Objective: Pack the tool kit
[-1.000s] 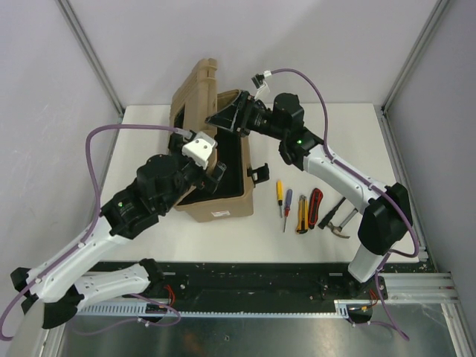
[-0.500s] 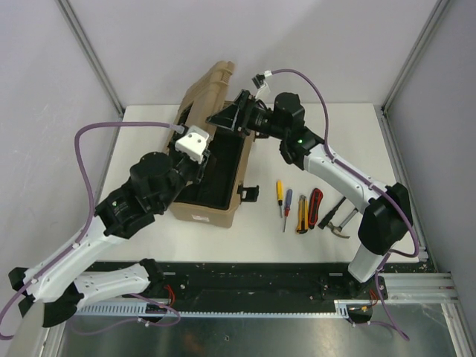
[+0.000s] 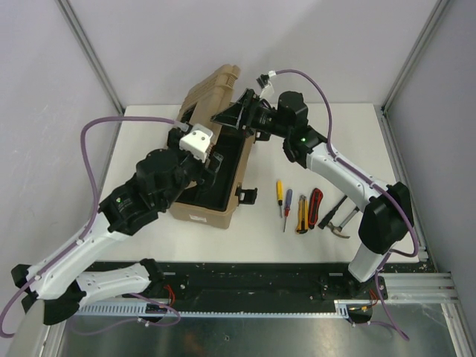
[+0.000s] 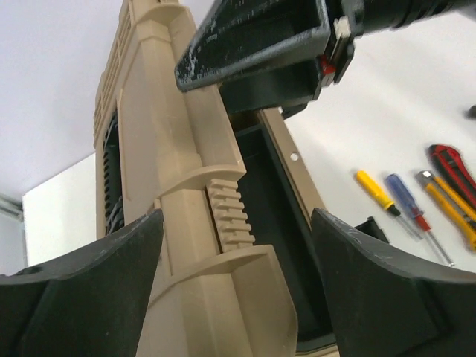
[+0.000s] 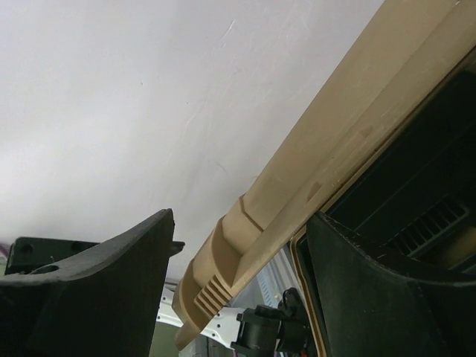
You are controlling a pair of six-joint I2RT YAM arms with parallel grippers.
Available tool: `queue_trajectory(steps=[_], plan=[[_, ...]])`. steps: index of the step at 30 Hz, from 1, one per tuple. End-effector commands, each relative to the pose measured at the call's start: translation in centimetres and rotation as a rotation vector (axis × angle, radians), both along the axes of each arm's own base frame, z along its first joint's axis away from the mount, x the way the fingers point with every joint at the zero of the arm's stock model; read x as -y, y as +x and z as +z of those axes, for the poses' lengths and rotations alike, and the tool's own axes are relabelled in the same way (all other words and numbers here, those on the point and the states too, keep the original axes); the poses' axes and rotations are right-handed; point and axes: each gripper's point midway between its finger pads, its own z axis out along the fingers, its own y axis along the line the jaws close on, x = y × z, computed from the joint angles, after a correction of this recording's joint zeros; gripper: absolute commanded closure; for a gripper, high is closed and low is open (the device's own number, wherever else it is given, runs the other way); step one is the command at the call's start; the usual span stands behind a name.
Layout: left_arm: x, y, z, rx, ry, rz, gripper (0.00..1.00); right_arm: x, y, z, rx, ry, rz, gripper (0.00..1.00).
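The tan case (image 3: 202, 216) sat open at centre-left of the top view, its raised lid (image 3: 217, 80) between the spread fingers of the left gripper (image 4: 236, 216) and the right gripper (image 5: 239, 217), neither pinching it, so opening wasn't finished and closing both grippers on the lid came next.

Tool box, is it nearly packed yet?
Not nearly. Under way: the lid of the case stands open. In hand: the left gripper and right gripper, both open, each have the lid's edge between their fingers. Left to do: the two screwdrivers, yellow knife, red-black pliers, black-handled tool and hammer all lie on the table beside the case, none inside that I can see.
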Motion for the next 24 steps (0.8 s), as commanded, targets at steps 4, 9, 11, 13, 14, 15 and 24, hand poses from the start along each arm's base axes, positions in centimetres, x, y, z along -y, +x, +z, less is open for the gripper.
queue_trajectory(steps=[4,9,11,13,14,15,24], plan=[[0.9,-0.6,3.6,0.039,-0.043,-0.060,0.06,0.5,0.9,3.0,0.095,0.074,-0.041,0.23],[-0.5,-1.3,0.6,-0.034,0.017,0.028,0.04,0.4,1.0,3.6,0.102,0.085,-0.046,0.24],[-1.1,-2.1,0.1,-0.047,-0.003,0.022,0.03,0.4,1.0,3.7,0.102,0.088,-0.043,0.24],[-1.4,-2.9,-0.6,-0.064,-0.011,0.004,0.03,0.5,1.2,3.8,0.100,0.087,-0.044,0.24],[-1.5,-3.2,-0.9,-0.074,-0.009,-0.004,0.02,0.4,1.3,3.8,0.097,0.087,-0.044,0.24],[-1.8,-3.5,-1.3,-0.085,-0.003,-0.003,0.02,0.5,1.4,3.8,0.093,0.087,-0.045,0.24],[-3.8,-4.4,-5.4,-0.159,0.134,0.076,0.11,0.5,2.1,3.1,0.053,0.080,-0.043,0.24]])
